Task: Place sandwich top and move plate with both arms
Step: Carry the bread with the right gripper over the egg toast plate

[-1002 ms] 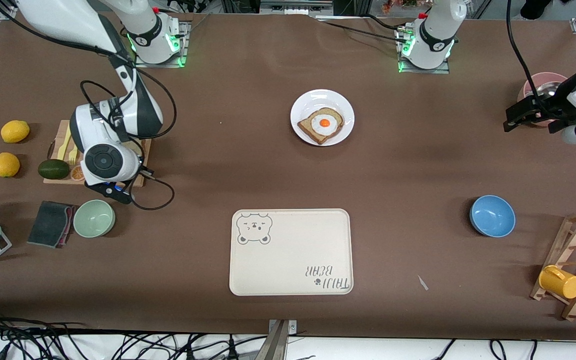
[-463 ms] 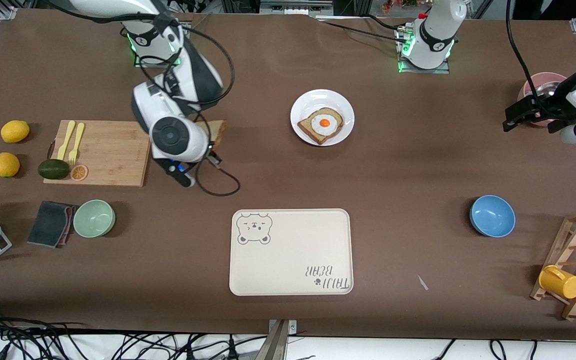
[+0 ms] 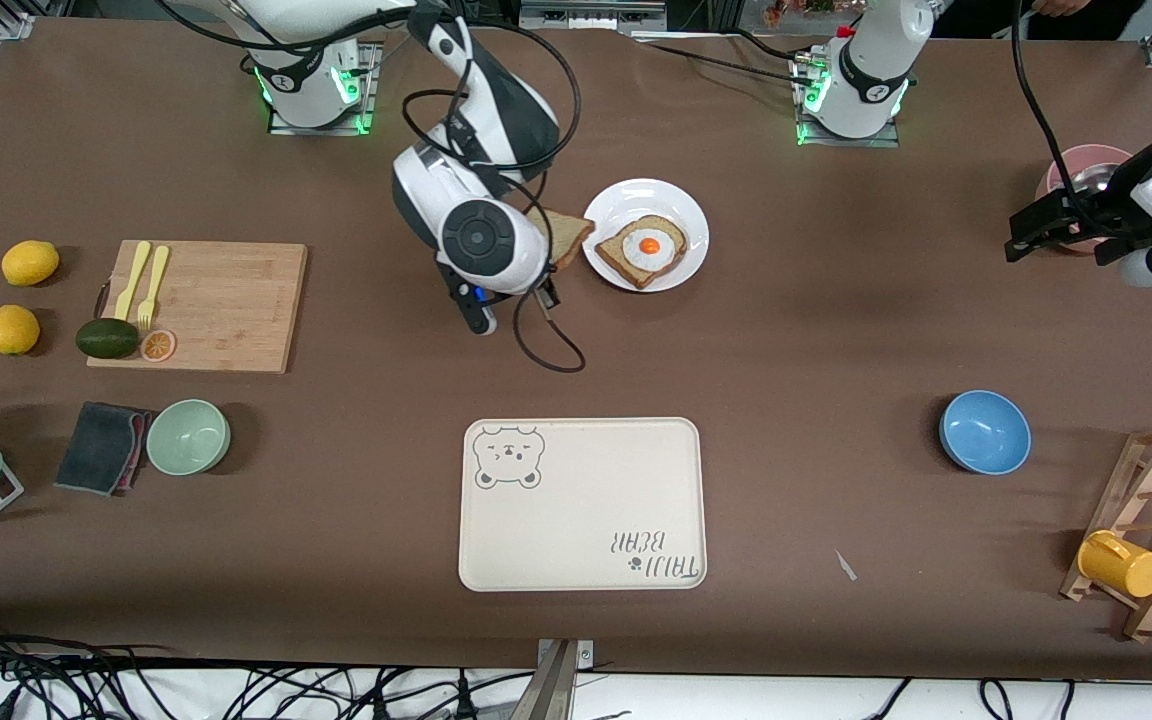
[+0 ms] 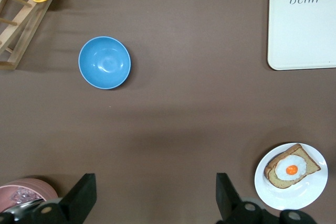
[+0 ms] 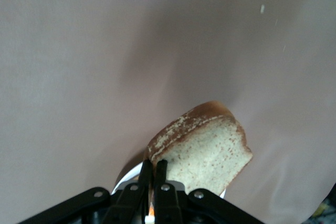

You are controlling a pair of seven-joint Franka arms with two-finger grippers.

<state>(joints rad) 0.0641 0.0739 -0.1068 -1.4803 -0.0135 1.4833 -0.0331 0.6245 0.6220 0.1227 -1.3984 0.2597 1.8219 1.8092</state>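
We are in the carrying step: our right gripper (image 5: 152, 174) has its fingers pinched tight on one edge of the sandwich top (image 5: 202, 148), which hangs out from the jaws in the air, just beside the rim of the plate (image 3: 616, 205) on the side toward the right arm's end of the table. The toast slice with the fried egg (image 3: 642, 248) lies on that plate, a short way past the held bread, so we judge the next move calls for bringing the slice over the egg, lowering it flat and square to the toast, and only then letting go; the egg's raised yolk may let the top slide if it is dropped tilted. Our left gripper (image 4: 152, 203) waits with its jaws spread wide and nothing between them, up over the table near the pink bowl (image 3: 1086, 165) at the left arm's end, well apart from the plate. Nothing stands between the held bread and the plate. The cream tray (image 3: 586, 520), the blue bowl (image 3: 985, 431) and the cutting board (image 3: 221, 300) all lie well apart from the right gripper and out of its way.
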